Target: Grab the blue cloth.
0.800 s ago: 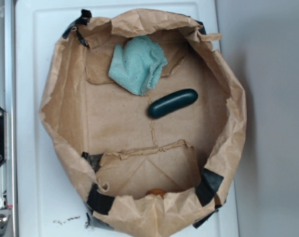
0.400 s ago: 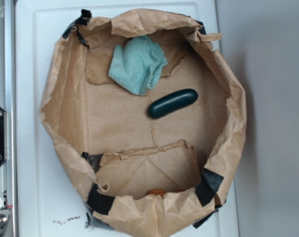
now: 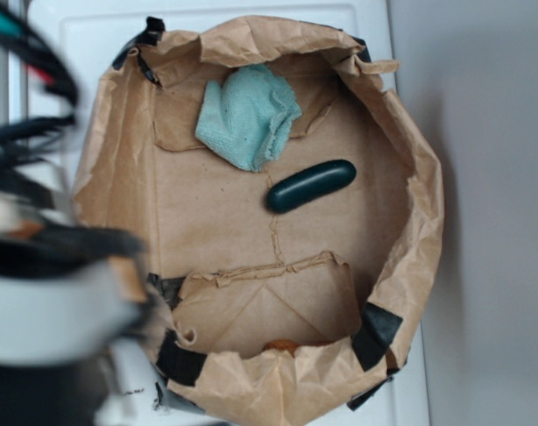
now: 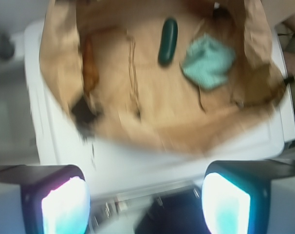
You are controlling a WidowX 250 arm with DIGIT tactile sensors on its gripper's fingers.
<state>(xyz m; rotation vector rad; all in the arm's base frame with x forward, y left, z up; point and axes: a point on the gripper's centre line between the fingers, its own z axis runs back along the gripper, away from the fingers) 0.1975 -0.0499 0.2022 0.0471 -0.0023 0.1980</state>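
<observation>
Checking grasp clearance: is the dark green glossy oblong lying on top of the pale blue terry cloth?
No, the oblong lies apart from the cloth.

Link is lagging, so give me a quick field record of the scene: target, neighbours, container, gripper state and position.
target: blue cloth, crumpled, on the bag floor near the far wall
neighbour: dark green oblong, lying apart from the cloth
other: orange object by the inner flap, partly hidden
container: brown paper bag, rolled open, on a white surface
gripper: open, outside the bag, holding nothing
arm: blurred at the left of the exterior view
</observation>
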